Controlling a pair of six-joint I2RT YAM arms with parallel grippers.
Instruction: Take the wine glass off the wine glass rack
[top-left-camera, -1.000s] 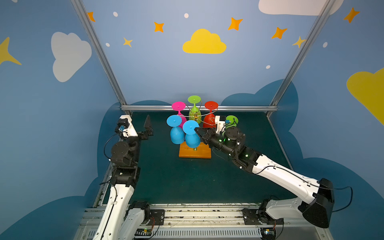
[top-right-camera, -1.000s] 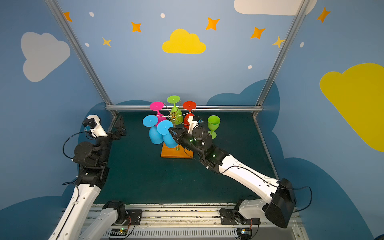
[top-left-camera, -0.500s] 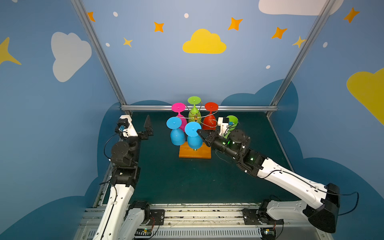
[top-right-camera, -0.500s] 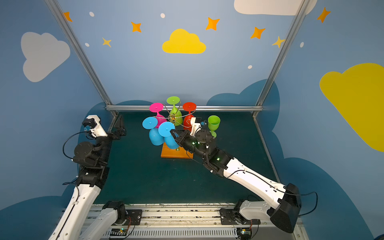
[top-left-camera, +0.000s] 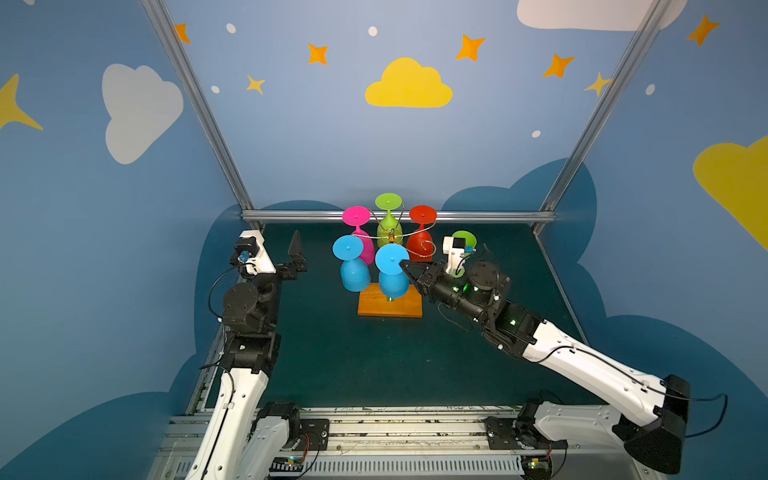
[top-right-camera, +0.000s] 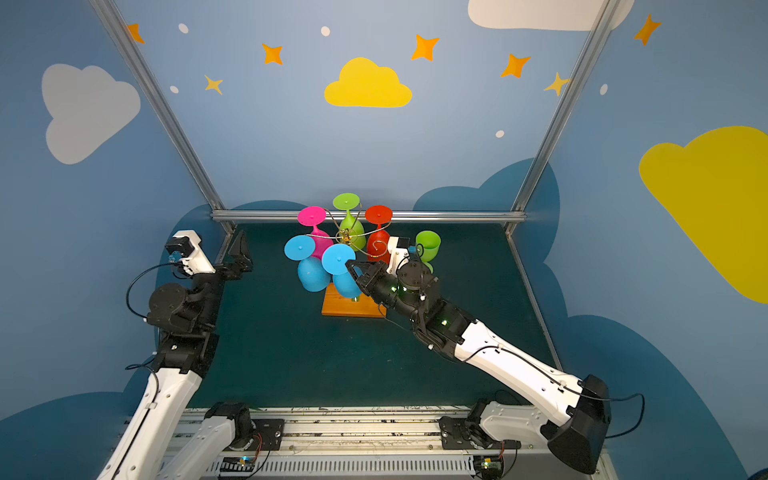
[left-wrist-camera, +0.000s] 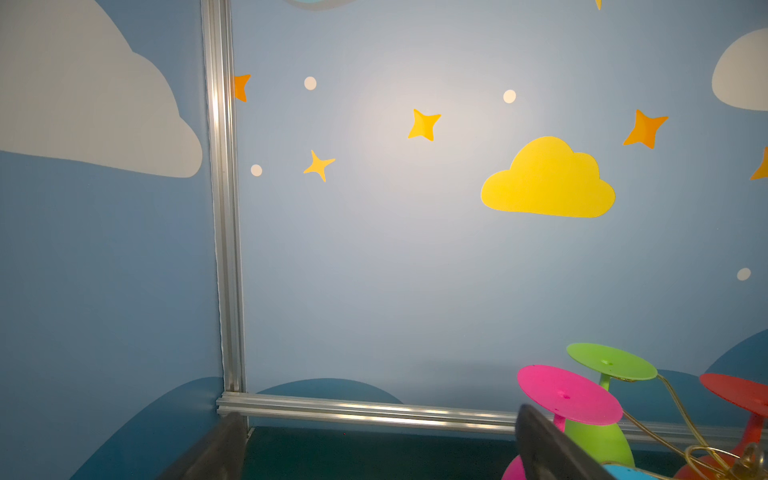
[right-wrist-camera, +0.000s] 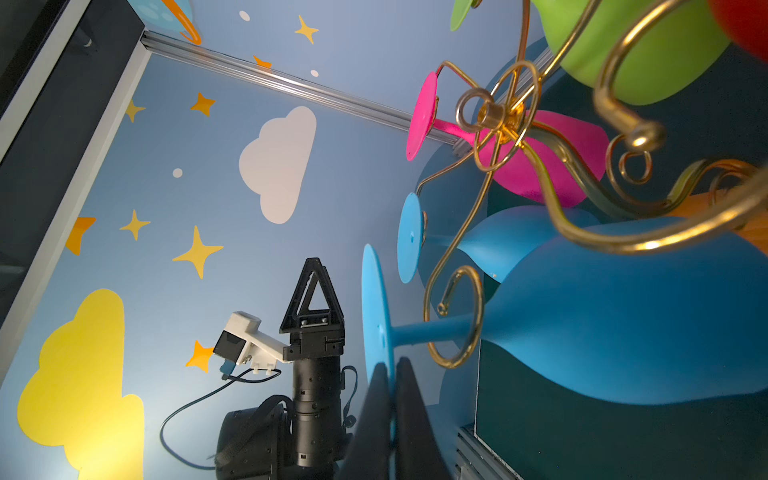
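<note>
Glass: front blue glass (top-left-camera: 392, 282) hangs upside down just below the middle of both top views. Its stem sits in a gold curl with the foot on top, so the curl carries the weight.
Rack: the rack (top-left-camera: 370, 306) stands mid-frame on its wooden base, flat on the table (top-left-camera: 374, 361). I guess that slab is what keeps the thin wire from tipping.
Grip: right gripper (top-left-camera: 405, 267) comes in from the lower right and is pinched together on the thin edge of that glass's foot. Makes sense, since the foot is the one flat bit sticking clear of the wire.
Neighbours: second blue glass (top-left-camera: 354, 274) is just to the left. The pink glass (top-left-camera: 356, 216), green glass (top-left-camera: 388, 201) and red glass (top-left-camera: 422, 214) are behind it, all hung the same way.
Loose one: another green glass, the loose cup (top-right-camera: 428, 245), stands upright on the table right of the rack.
Other arm: left gripper (left-wrist-camera: 378, 415) has its fingers wide apart and holds nothing. It's parked at the left of the frame, well apart from the rack, probably just out of the way.
Progress: the glass isn't off yet. My guess is the stem has to slide out through the curl's open end.
Risk: it's an edge grip with a heavy bowl below, so the glass could swivel or bump its blue neighbour.
</note>
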